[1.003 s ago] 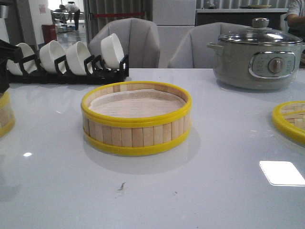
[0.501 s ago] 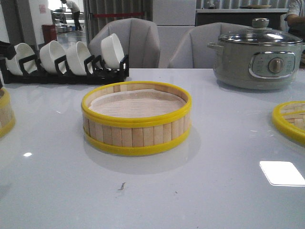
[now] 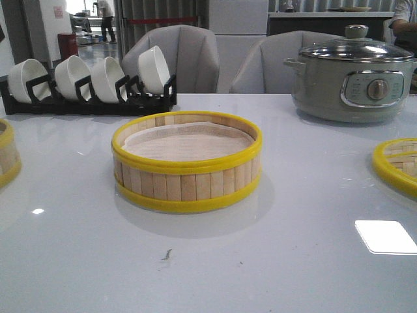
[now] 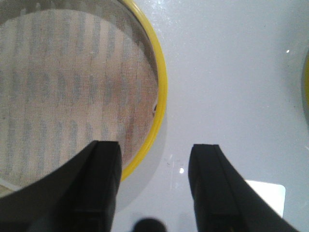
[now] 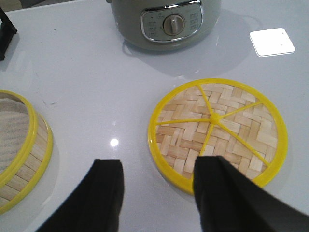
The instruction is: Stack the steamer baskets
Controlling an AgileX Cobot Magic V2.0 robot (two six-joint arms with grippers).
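A steamer basket (image 3: 187, 163) with a cloth liner stands in the middle of the white table. A second basket (image 3: 6, 156) shows partly at the left edge. The woven yellow-rimmed lid (image 3: 397, 163) lies flat at the right edge. In the left wrist view my left gripper (image 4: 154, 162) is open above the second basket's (image 4: 72, 82) rim, one finger over its lined inside, the other over bare table. In the right wrist view my right gripper (image 5: 159, 179) is open and empty above the near edge of the lid (image 5: 217, 128); the middle basket (image 5: 19, 150) is to its side. Neither gripper shows in the front view.
A grey-green electric pot (image 3: 355, 78) with a glass lid stands at the back right, also in the right wrist view (image 5: 164, 21). A black rack of white bowls (image 3: 91, 81) stands at the back left. Two grey chairs are behind the table.
The black left arm, seen over the left basket a second ago, has moved out of the front view. The baskets and lid have not moved.
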